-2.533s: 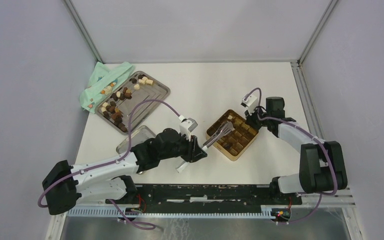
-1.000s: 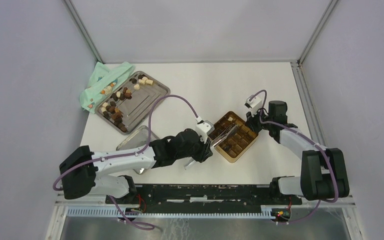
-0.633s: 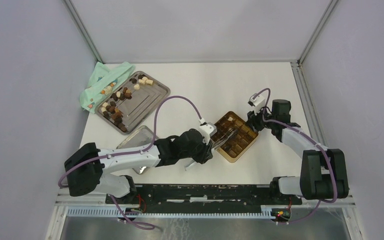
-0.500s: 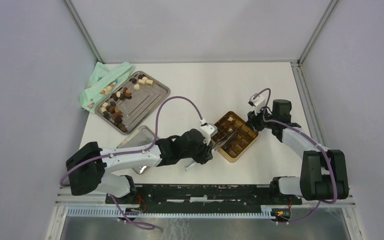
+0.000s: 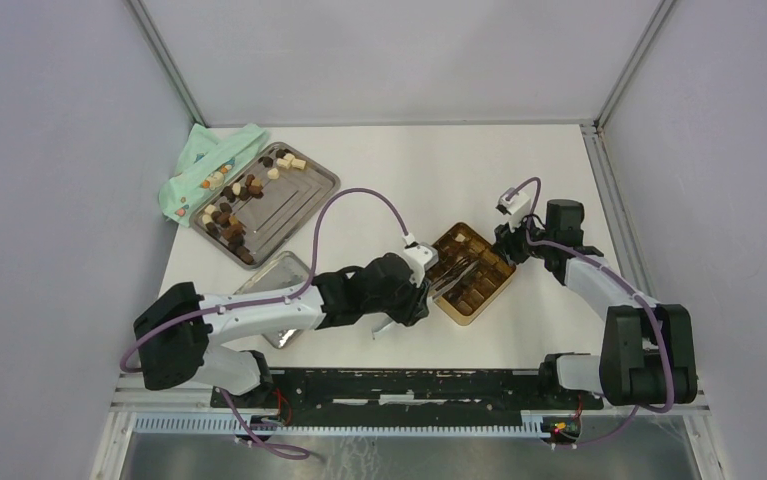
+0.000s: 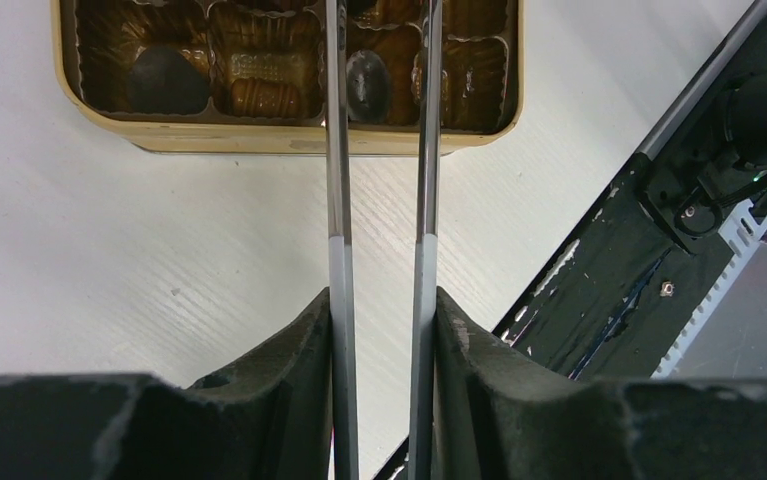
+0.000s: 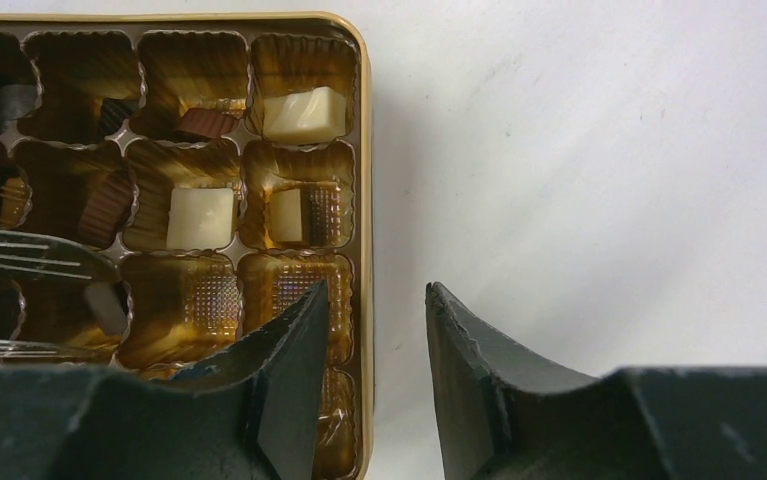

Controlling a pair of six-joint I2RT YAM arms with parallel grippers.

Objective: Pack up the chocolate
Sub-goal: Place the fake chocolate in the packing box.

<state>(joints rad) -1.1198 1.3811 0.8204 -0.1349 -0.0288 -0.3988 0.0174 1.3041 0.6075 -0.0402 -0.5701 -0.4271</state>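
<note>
Ahead of the left gripper [image 6: 380,300], chocolate [image 6: 365,85] lies between its tongs [image 6: 335,150].

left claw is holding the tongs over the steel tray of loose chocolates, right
Not quite. The left claw does hold the tongs, but their tips reach over the gold tin, not the steel tray. The left wrist view shows this.

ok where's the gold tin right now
In the top view the tin sits right of centre, between the left gripper, whose tongs reach into it, and the right gripper.
</note>
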